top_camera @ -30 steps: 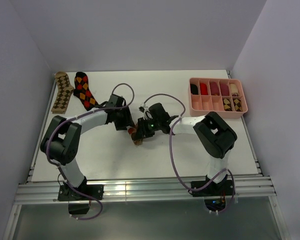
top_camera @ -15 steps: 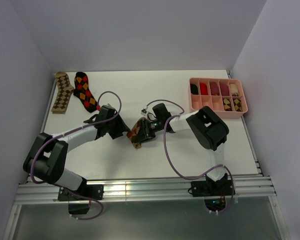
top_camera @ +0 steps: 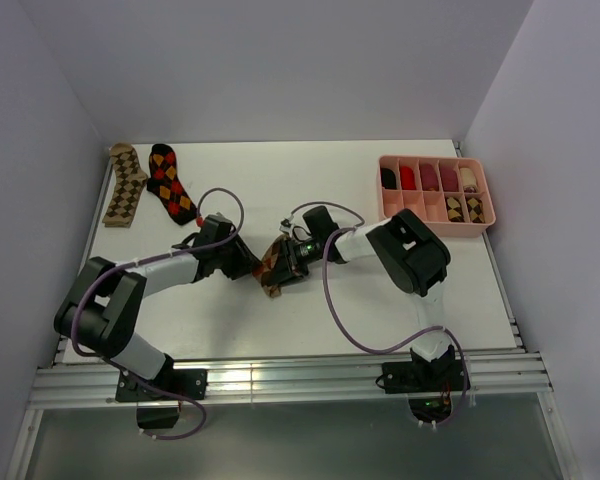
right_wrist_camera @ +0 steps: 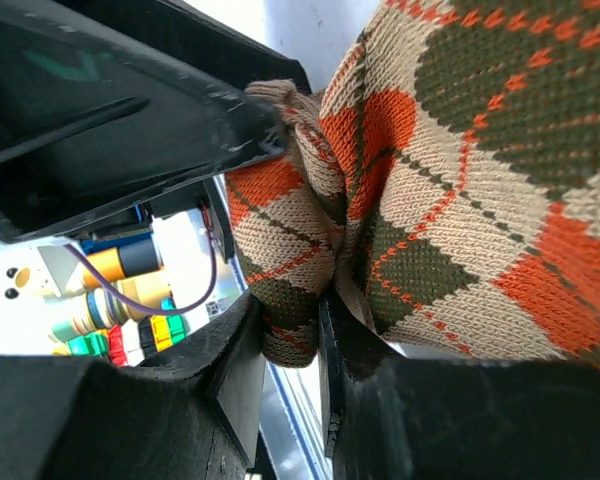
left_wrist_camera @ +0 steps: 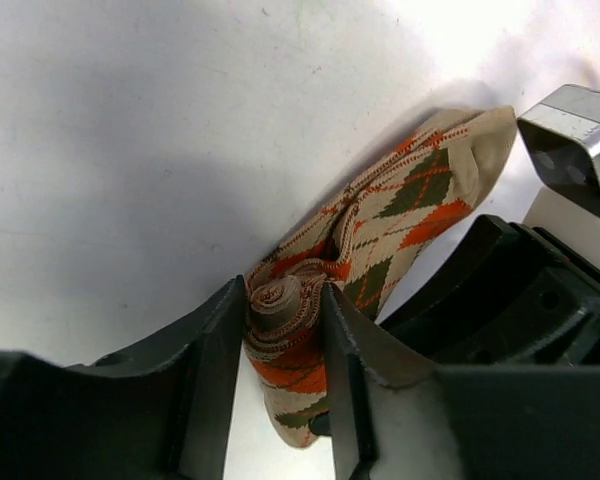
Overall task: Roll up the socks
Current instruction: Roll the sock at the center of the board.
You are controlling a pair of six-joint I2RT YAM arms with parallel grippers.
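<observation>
Sock: the beige-brown-orange sock (top_camera: 271, 270) lay mid-table at the centre of the top view, between my two grippers.
Long axis: in the left wrist view it ran from lower left to upper right, rolled end low and flat end high.
Left gripper (left_wrist_camera: 283, 305): narrow, fingers pressed on either side of the rolled core.
Right gripper (right_wrist_camera: 305, 325): narrow, pinching a fold of the same sock.
Nearer arm: neither; both were on it, from opposite sides.
Room: the tan sock (top_camera: 126, 185) and black-red sock (top_camera: 170, 182) lay upper left and the pink tray (top_camera: 384, 215) upper right, all well apart.
Judgement: I reckoned rolling onward meant working toward the flat end.
</observation>
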